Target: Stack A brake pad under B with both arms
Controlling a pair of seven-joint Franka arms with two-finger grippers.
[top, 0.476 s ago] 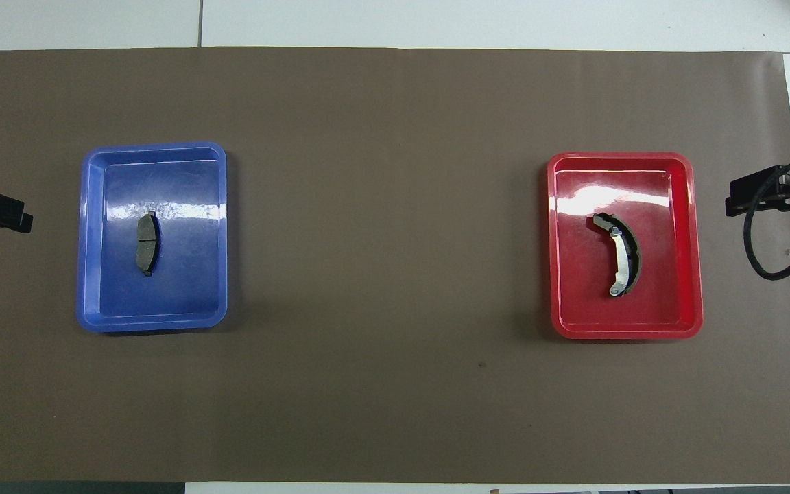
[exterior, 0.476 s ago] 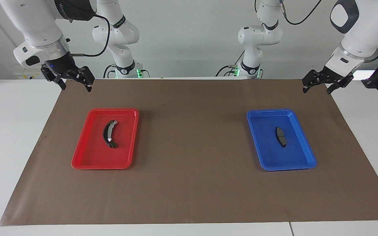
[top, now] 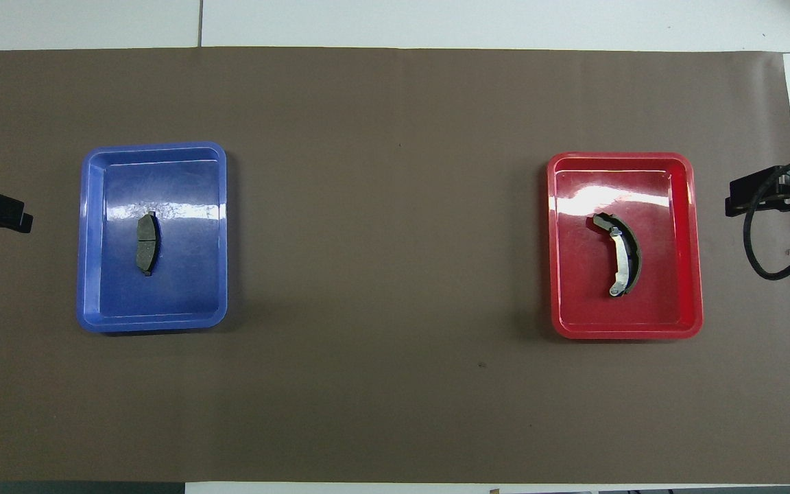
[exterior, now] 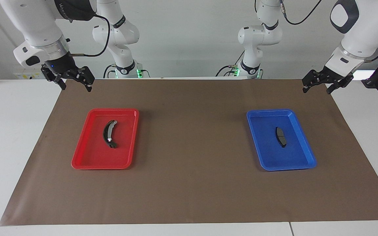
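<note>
1. Nearest the robots, the right gripper hangs in the air over the corner of the brown mat at the right arm's end of the table. Its claw is spread apart and holds nothing.
2. The left gripper hangs over the matching corner at the left arm's end. Its claw is also apart and empty.
3. Against the frames of half a second ago, almost nothing has changed. Both grippers sit in practically the same spots, and neither tray nor part has shifted. I judge that the task has not really begun: both arms are poised at rest, and no reach toward either part has started.
4. Farther from the robots, toward the right arm's end, the red tray holds only B, the long crescent brake shoe. It lies flat near the tray's middle, with its silvery metal web facing up in the overhead view.
5. At about the same distance, toward the left arm's end, the blue tray holds only the A brake pad. The pad lies flat near the tray's centre, clear of the walls.
6. The two parts lie well apart, each in its own tray, so the stacking is still all to do. The A brake pad will probably need to be set down first so that B can go on top.
</note>
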